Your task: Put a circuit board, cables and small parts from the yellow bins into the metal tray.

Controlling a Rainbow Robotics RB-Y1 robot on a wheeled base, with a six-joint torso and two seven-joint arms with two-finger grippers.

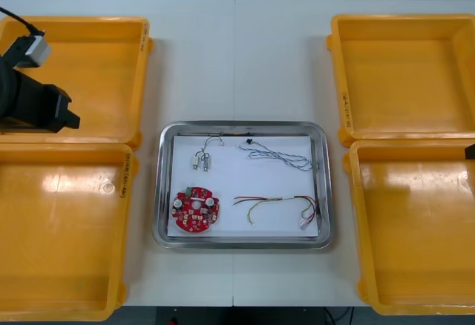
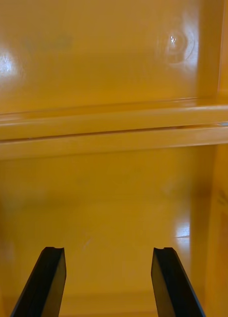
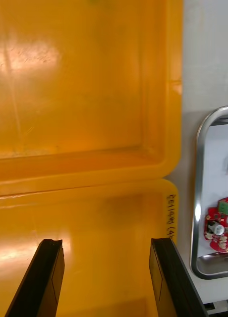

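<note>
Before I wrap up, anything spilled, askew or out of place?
Nothing stands out. The red circuit board, the blue and white cable, the red and yellow cable and the small metal parts lie inside the metal tray. The left end effector and right end effector hang open over the yellow bins.

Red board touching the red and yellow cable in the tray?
Apart. Front view shows a strip of white tray floor between the circuit board and the red and yellow cable.
</note>
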